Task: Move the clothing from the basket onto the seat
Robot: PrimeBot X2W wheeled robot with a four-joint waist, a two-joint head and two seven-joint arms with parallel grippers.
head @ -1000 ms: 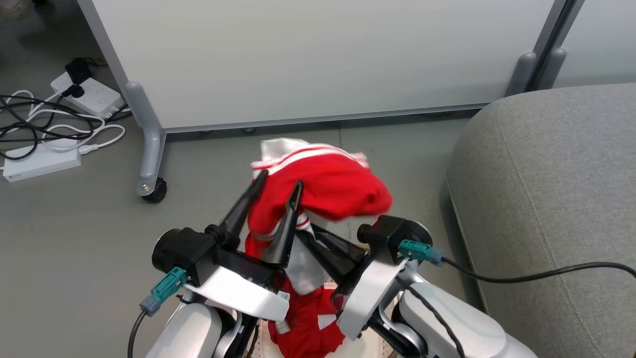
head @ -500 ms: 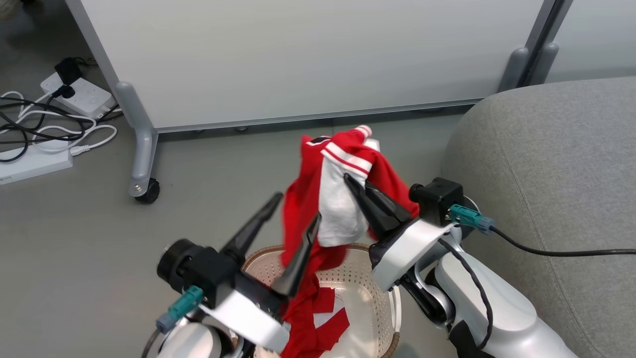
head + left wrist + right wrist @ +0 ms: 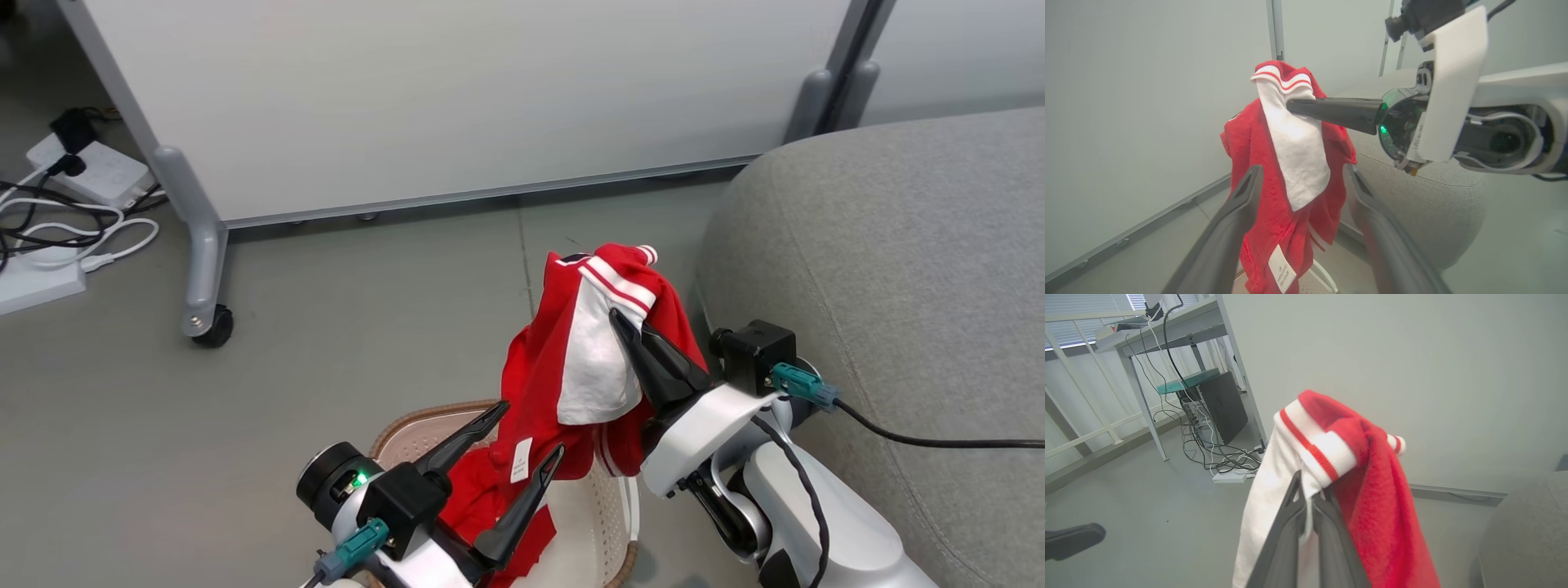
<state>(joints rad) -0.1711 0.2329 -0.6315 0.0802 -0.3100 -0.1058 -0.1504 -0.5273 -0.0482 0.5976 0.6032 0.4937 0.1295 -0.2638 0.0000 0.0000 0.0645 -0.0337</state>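
We just spread our left gripper [image 3: 534, 426]; our right gripper [image 3: 614, 314] alone pinches the soft red clothing [image 3: 555, 367] beside the grey fabric seat [image 3: 898, 245].

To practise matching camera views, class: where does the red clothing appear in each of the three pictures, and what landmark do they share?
Head view: clothing at centre, hanging above the basket.
Left wrist view: clothing at centre, left of the right gripper.
Right wrist view: clothing centre to lower right, pinched by the right gripper.
Shared landmark: the seat, at the right in each.
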